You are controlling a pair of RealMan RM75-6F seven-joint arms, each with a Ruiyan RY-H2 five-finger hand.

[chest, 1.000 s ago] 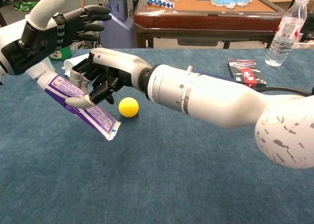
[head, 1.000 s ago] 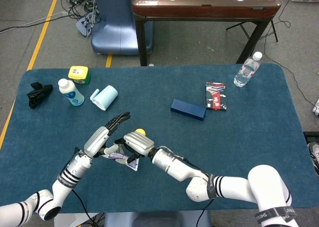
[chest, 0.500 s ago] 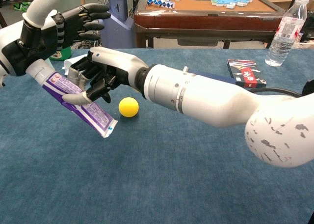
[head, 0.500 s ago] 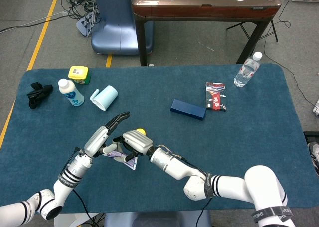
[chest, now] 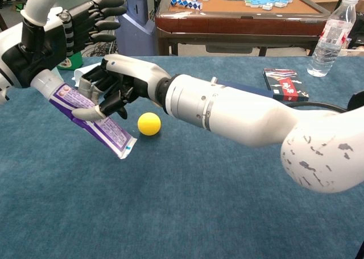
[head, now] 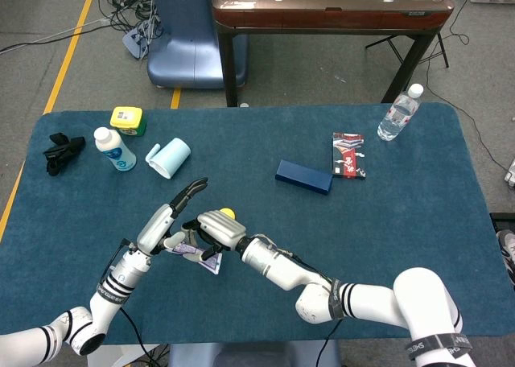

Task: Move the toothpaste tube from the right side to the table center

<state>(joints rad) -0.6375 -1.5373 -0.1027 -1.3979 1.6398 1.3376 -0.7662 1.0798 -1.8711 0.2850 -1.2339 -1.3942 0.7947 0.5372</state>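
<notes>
A white and purple toothpaste tube (chest: pixel 94 121) hangs tilted above the blue table, its flat end pointing down to the right. My right hand (chest: pixel 116 84) grips it around the middle, fingers curled over it and thumb underneath. My left hand (chest: pixel 57 29) is at the tube's upper end, fingers spread and thumb raised; the tube's top is hidden behind its palm. In the head view both hands meet at the table's front left: left hand (head: pixel 171 215), right hand (head: pixel 219 228), tube (head: pixel 203 259) below them.
A yellow ball (chest: pixel 149 123) lies just right of the tube. Toward the back left are a pale blue mug (head: pixel 169 157), a white bottle (head: pixel 113 149), a yellow-green container (head: pixel 127 120) and a black object (head: pixel 61 151). A blue box (head: pixel 303 176), card pack (head: pixel 348 154) and water bottle (head: pixel 399 113) are on the right.
The right hand has carried the tube slightly to the left. The left hand has lifted a little, its thumb now higher.
</notes>
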